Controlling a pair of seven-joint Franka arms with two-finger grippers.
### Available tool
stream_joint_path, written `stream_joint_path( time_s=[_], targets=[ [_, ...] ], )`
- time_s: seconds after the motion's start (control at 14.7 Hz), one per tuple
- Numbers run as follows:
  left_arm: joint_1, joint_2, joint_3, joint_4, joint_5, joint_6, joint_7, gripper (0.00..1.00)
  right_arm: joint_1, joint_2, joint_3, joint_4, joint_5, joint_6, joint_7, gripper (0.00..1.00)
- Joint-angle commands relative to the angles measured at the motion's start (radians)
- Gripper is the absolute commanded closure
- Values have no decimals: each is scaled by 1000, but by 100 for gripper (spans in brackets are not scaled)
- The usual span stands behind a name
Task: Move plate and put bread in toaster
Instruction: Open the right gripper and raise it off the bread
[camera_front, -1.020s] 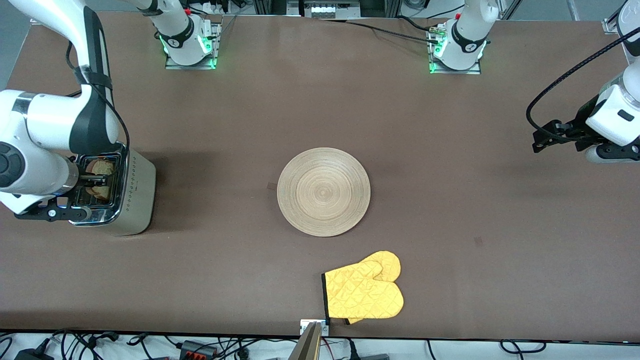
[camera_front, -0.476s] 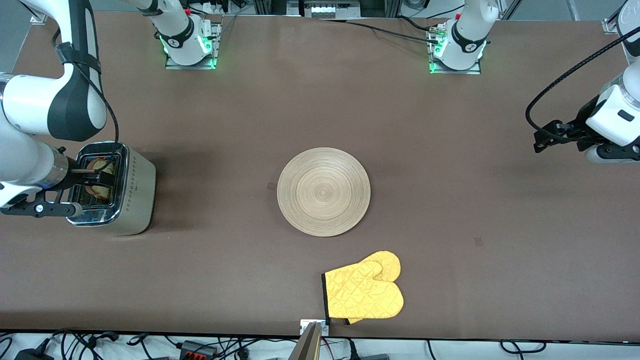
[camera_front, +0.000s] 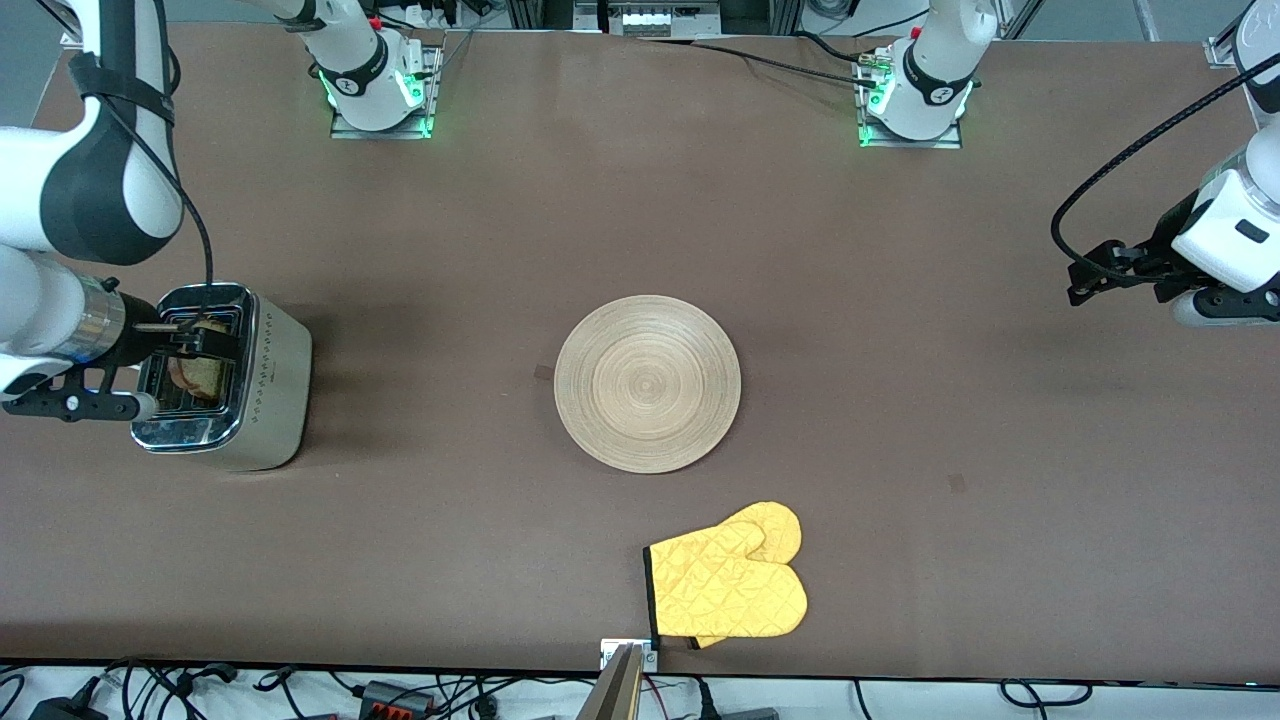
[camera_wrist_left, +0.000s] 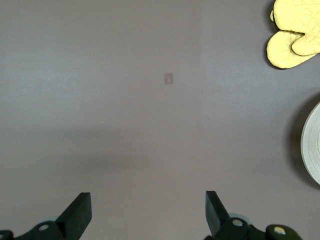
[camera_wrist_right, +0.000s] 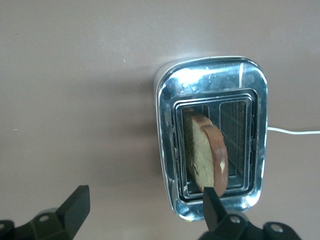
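Observation:
The toaster (camera_front: 262, 380) stands at the right arm's end of the table. The bread (camera_front: 203, 374) stands on edge in one of its two slots, crust up (camera_wrist_right: 206, 154) and leaning a little. My right gripper (camera_front: 192, 340) hovers open over the toaster's chrome top (camera_wrist_right: 210, 80); one fingertip (camera_wrist_right: 212, 206) lies over the toaster's rim, and nothing is between the fingers. The plate (camera_front: 648, 383) lies bare at the table's middle; its edge (camera_wrist_left: 311, 145) shows in the left wrist view. My left gripper (camera_front: 1088, 274) waits open above the left arm's end of the table (camera_wrist_left: 147, 212).
A yellow oven mitt (camera_front: 728, 585) lies near the table's front edge, nearer the front camera than the plate, and shows in the left wrist view too (camera_wrist_left: 294, 37). A white cord (camera_wrist_right: 295, 131) runs from the toaster. Cables lie along the table's front edge.
My right gripper has opened and lifted off the bread, drawing back toward the right arm's end of the table. The bread stays in the slot. The left arm has not moved.

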Motion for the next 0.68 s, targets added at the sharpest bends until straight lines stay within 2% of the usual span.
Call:
stream_joint_path(
  time_s=[0.0,0.2,0.27,0.41,0.48,0.61],
  targets=[
    [8,-5,-8,-2,19,8,-5,0,-8,-7,6,97,22,-82,-17,0],
    [8,-5,-8,-4,19,8,-5,0,-37,-8,28,142,19,-72,-16,0],
    [8,-5,-8,-2,19,8,-5,0,-104,-13,90,151,20,-67,-13,0],
    [8,-5,-8,-2,19,9,-5,0,-300,-40,283,148,9,-41,-17,0],
    [8,-5,-8,-2,19,9,-5,0,-356,-46,342,145,-7,-21,-17,0],
    [8,-4,-8,-2,19,9,-5,0,-432,-63,422,125,-61,-4,-17,0]
  ],
)
